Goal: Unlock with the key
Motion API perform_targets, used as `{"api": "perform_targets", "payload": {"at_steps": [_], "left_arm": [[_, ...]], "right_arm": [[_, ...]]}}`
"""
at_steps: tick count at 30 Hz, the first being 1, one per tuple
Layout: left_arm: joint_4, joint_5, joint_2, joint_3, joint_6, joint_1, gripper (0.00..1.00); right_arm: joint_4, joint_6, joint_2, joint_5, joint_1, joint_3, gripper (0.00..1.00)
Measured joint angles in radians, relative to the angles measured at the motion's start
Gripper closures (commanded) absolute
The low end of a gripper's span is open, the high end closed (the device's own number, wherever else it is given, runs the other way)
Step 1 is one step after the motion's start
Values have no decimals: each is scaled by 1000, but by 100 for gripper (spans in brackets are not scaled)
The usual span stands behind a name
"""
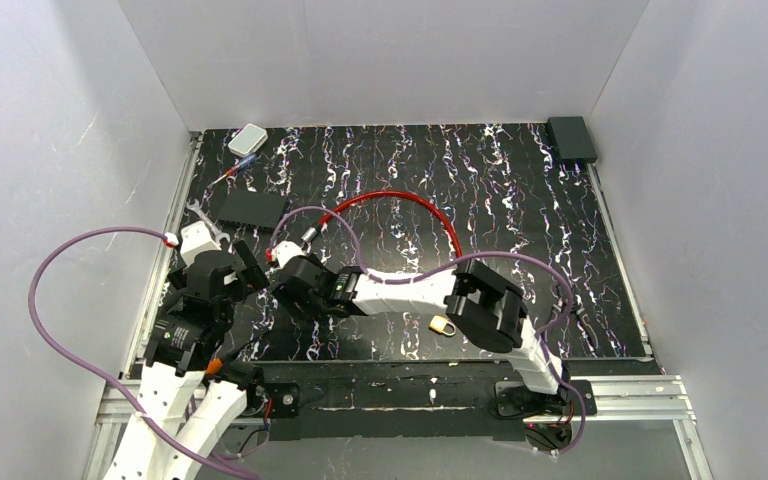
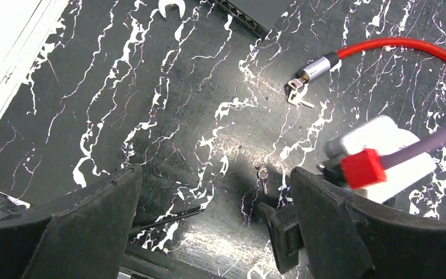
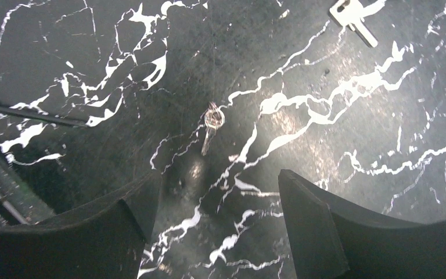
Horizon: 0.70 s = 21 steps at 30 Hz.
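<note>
**Because the small key is lying flat, the pickup is risking a slip**

The right pincer (image 3: 216,180) is hanging with jaws apart and empty above the small key (image 3: 211,125), which is resting on the black marbled bench (image 3: 64,52) just ahead of the gap. Being thin, it could be skidding away if the fingers are scraping the surface or meeting off-centre. A larger key (image 3: 353,16) is lying farther off, so taking the wrong one is threatening too. The left pincer (image 2: 215,174), likewise apart and empty, is crowding close, inviting a knock. The brass padlock (image 1: 443,325) is sitting beside the right arm.
</note>
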Motion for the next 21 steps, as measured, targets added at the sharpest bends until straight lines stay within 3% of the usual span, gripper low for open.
{"api": "perform_targets", "payload": {"at_steps": [10, 15, 21], "left_arm": [[0, -18, 5, 0, -14, -3, 2], [2, -23, 6, 0, -17, -3, 2], [2, -24, 19, 0, -17, -3, 2]], "right_arm": [[8, -80, 138, -6, -5, 109, 42], [20, -84, 166, -16, -5, 144, 47], [22, -86, 172, -44, -10, 152, 62]]}}
